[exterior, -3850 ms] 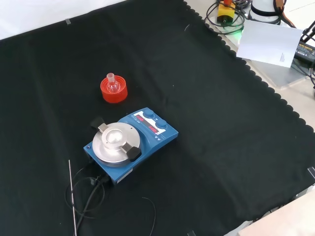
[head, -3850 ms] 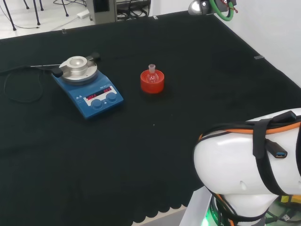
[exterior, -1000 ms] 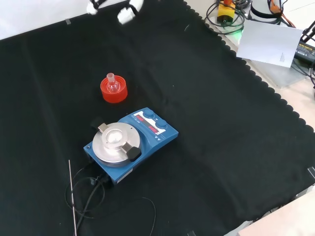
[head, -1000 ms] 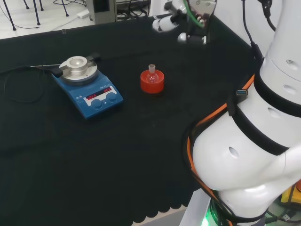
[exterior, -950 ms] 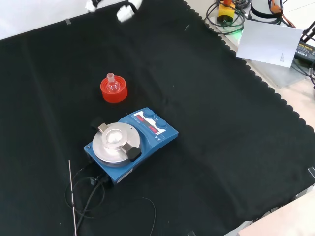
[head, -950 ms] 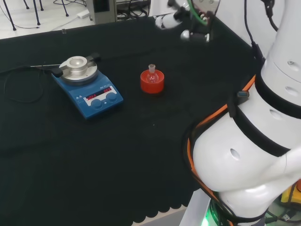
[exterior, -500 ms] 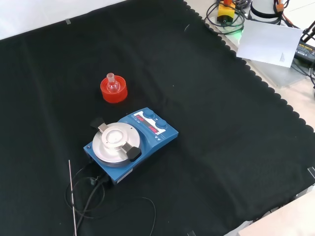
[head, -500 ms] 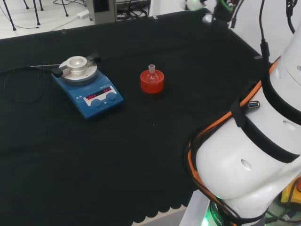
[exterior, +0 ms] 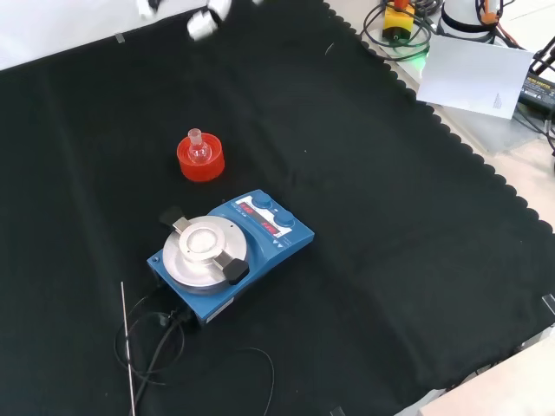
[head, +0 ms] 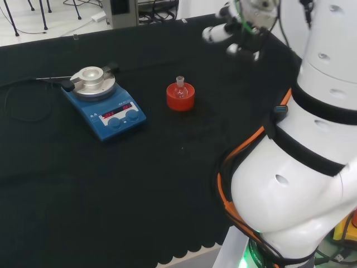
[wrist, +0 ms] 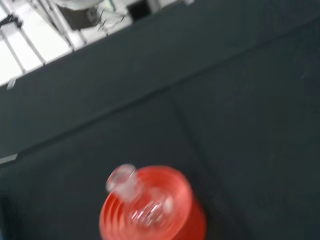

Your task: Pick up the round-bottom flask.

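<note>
Small clear flask (head: 180,85) upright in a red ribbed stand (head: 181,97), mid-cloth in the head view, right of a blue hotplate (head: 104,106); in the front view, just beyond the hotplate's near-left platform. Hand (head: 237,30) high above the cloth, up and to the right of the flask in the head view, well apart from it, holding nothing. Fingers look spread and fairly straight, though too small to be sure.

Likely troubles, as a judgement:
- Glass nearly invisible against red and black; easy to misjudge the neck's position and close on air.
- Slim neck; a sideways knock from a descending finger could tip the flask out of the stand.
- Fingers catching the stand's rim could lift or drag the stand along.
- Round bottom; once dropped on cloth, free to roll toward the hotplate.
</note>
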Action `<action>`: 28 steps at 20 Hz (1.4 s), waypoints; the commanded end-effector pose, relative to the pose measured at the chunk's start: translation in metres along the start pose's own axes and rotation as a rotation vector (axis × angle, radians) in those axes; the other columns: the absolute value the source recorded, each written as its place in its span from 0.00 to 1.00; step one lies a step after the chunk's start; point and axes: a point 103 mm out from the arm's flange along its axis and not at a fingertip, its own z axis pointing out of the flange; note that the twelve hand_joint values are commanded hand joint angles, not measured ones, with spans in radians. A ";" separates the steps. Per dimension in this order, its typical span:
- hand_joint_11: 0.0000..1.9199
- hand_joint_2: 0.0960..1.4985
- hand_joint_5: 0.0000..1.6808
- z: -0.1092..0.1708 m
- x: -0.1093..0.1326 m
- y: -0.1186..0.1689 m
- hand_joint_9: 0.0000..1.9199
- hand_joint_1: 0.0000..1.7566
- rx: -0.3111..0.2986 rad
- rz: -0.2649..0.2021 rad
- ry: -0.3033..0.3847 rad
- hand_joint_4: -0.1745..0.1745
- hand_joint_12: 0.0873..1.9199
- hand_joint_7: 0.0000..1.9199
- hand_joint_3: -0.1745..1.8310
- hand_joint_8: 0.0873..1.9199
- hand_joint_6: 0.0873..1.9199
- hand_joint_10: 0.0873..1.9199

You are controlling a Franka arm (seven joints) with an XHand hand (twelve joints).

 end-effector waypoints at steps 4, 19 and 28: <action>0.00 0.39 0.29 0.092 0.024 0.017 0.18 0.45 0.104 -0.079 0.065 0.45 0.70 0.08 0.41 0.28 0.00 0.31; 0.00 0.37 0.32 0.126 0.013 0.023 0.18 0.48 0.088 -0.097 0.106 0.47 0.70 0.08 0.42 0.27 0.00 0.31; 0.00 0.31 0.35 0.153 0.002 0.027 0.18 0.51 0.094 -0.123 0.151 0.51 0.69 0.08 0.48 0.26 0.00 0.30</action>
